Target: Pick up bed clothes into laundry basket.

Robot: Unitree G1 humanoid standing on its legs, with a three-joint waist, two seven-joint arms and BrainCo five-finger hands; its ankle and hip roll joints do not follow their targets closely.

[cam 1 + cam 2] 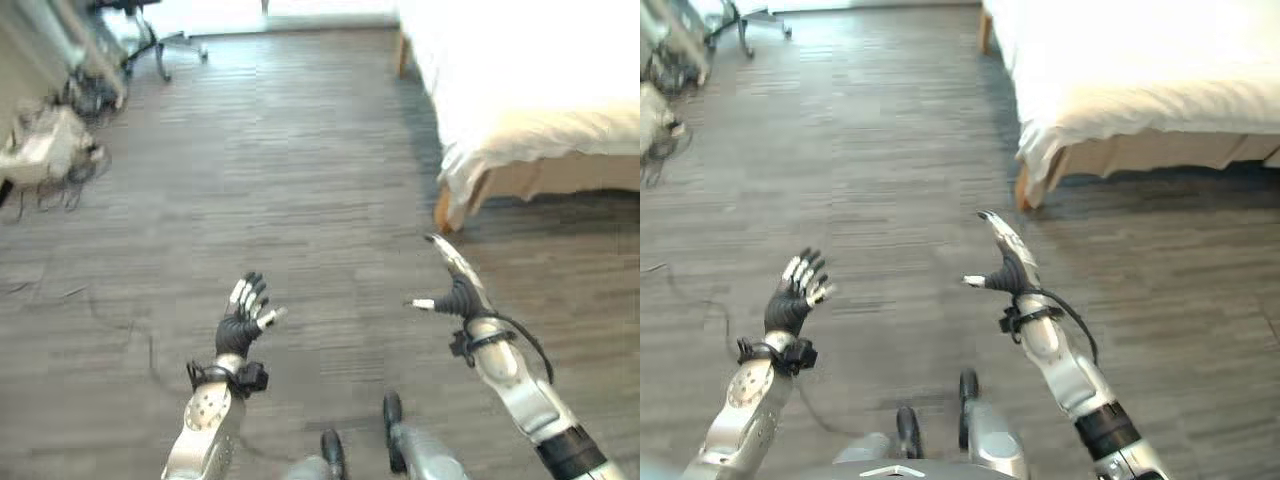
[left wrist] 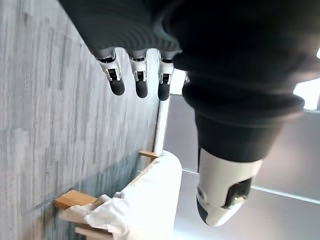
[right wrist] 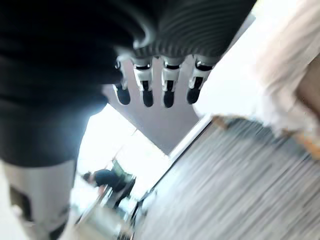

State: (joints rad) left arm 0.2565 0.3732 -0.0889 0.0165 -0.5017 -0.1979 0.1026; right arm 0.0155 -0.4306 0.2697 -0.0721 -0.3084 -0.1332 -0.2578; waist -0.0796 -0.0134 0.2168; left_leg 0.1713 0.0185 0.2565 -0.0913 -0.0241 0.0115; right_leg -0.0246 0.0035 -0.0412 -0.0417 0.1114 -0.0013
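Straight, spread fingers (image 1: 250,292) on the left hand (image 1: 241,325), dark tips up, thumb out to the right, nothing held. Raised palm-forward over the dark wood floor (image 1: 270,180), low and left of centre, wrist under a dark ribbed cover, silver forearm running down to the near edge. Same straight row of fingers (image 2: 137,82) in the left wrist view, loose in the air.

Straight fingers (image 1: 998,232) too on the right hand (image 1: 1008,272), pointing far and a little left, thumb out sideways to the left, nothing in its grasp. Held edge-on, higher than the left one, near the corner of the bed (image 1: 1110,150) but apart from it. Same open row (image 3: 156,92) in the right wrist view.

White bedding (image 1: 520,90) spread over the bed at far right, soft and crumpled, one bunched fold hanging down over the near left corner post, a pale wooden leg under it. Bed frame of light wood. Floor of narrow dark planks, matt, streaked with grain.

Head views: an office chair base (image 1: 165,45) far left, a pale heap of gear with wires (image 1: 45,150) at the left edge. Left wrist view: bed from the side, wooden legs and draped white cloth (image 2: 145,200) against a grey wall. Right wrist view: a bright window and a dark blurred shape beneath it, too blurred to name.
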